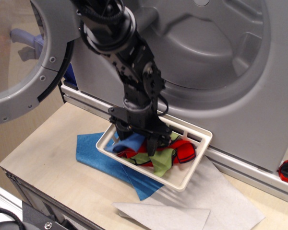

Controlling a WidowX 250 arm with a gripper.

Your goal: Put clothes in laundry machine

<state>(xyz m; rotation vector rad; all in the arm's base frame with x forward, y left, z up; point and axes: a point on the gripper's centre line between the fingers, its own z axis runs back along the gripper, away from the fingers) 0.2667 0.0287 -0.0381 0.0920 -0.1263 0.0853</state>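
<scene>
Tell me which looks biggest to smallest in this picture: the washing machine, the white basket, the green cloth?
1. The laundry machine, biggest by far.
2. The white basket.
3. The green cloth, smallest, lying inside the basket.

All clearly differ, so no ties.

No readable text, labels, brands, numbers or signs appeared anywhere in view; the laundry machine (221, 72) at twelve o'clock and the basket (182, 181) carried none.

Pale wood tabletop (53, 158), beige wall (9, 14) behind, soft even light
</scene>
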